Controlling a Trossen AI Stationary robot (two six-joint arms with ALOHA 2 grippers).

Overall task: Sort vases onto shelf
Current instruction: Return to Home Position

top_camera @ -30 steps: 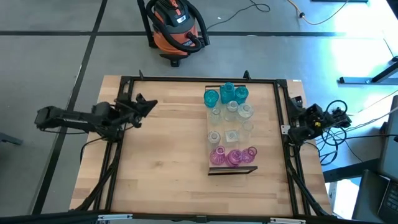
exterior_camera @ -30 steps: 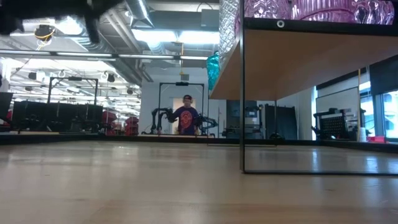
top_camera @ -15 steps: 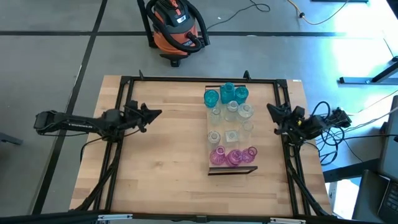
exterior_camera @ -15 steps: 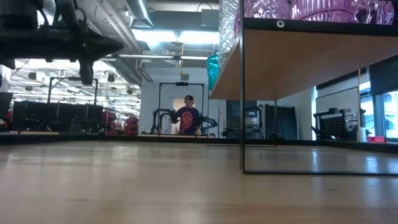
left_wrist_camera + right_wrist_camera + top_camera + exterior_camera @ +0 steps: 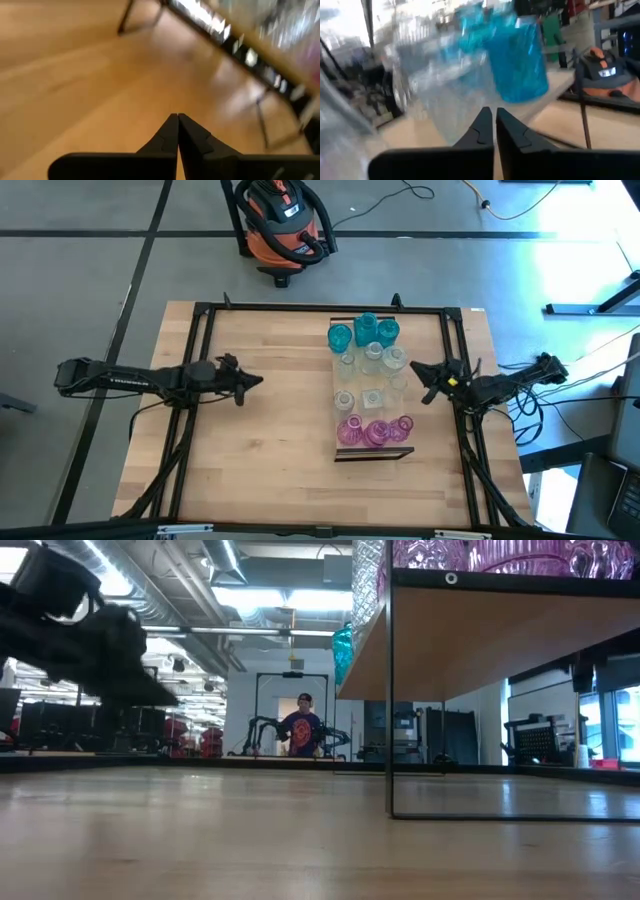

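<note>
Glass vases (image 5: 372, 375) stand grouped by colour on the shelf (image 5: 470, 630), which runs down the right half of the table (image 5: 270, 450) from its far edge: teal at the far end, clear in the middle, pink at the near, dark-edged end. That grouping serves the sort. No vase is seen on the bare table, so placing appears complete. The left gripper (image 5: 252, 381) hovers over the table's left half, well apart from the shelf, its fingers (image 5: 169, 131) pressed together on nothing. The right gripper (image 5: 422, 375) hangs just beside the shelf's right edge, level with the clear group, its fingers (image 5: 481, 125) likewise closed and empty. Judgement: neither arm carries anything, which suits retiring to rest. The right one could brush the nearest vases.
</note>
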